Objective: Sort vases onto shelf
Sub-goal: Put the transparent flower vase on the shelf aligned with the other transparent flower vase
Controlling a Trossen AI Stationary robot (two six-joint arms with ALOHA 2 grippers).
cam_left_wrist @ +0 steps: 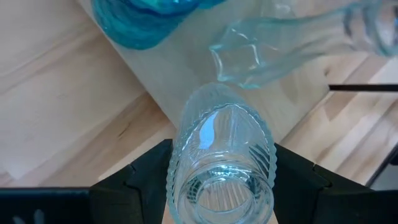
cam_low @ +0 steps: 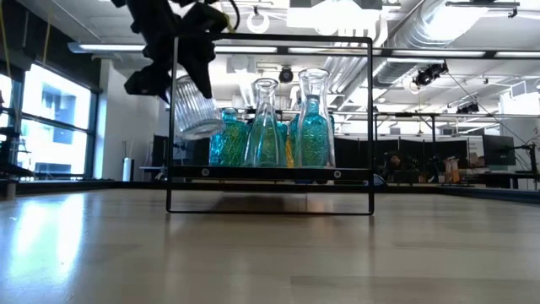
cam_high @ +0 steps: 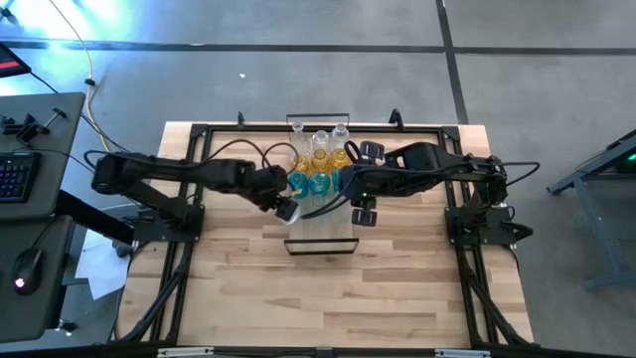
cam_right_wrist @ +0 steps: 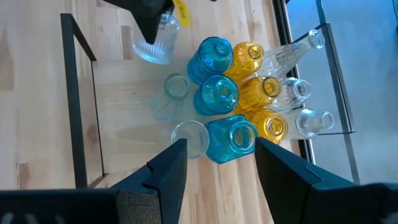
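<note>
The shelf (cam_high: 323, 231), a light-wood board in a thin black frame, stands mid-table. Several teal (cam_right_wrist: 216, 93), amber (cam_right_wrist: 264, 87) and clear (cam_right_wrist: 298, 90) vases stand upright on its far part, and two more clear ones (cam_right_wrist: 177, 86) stand nearer. My left gripper (cam_high: 283, 204) hangs over the shelf's left edge, shut on a clear ribbed vase (cam_low: 196, 105). Above the shelf's right side, my right gripper (cam_right_wrist: 221, 162) is open, with nothing between its fingers. My left gripper pinches the ribbed vase between its two fingers (cam_left_wrist: 143, 177), on the sides of its upper end (cam_left_wrist: 186, 168). The fingers slant down from the table's left. The vase hangs tilted below them, its wide ribbed body (cam_right_wrist: 152, 43) clear of the shelf board.
The near part of the shelf board (cam_right_wrist: 124, 93) is bare wood, with the black frame (cam_low: 371, 127) rising at its ends. Black rails run along the tabletop's edges (cam_high: 189, 199). A desk with a keyboard and mouse (cam_high: 25, 268) stands off the table's left.
</note>
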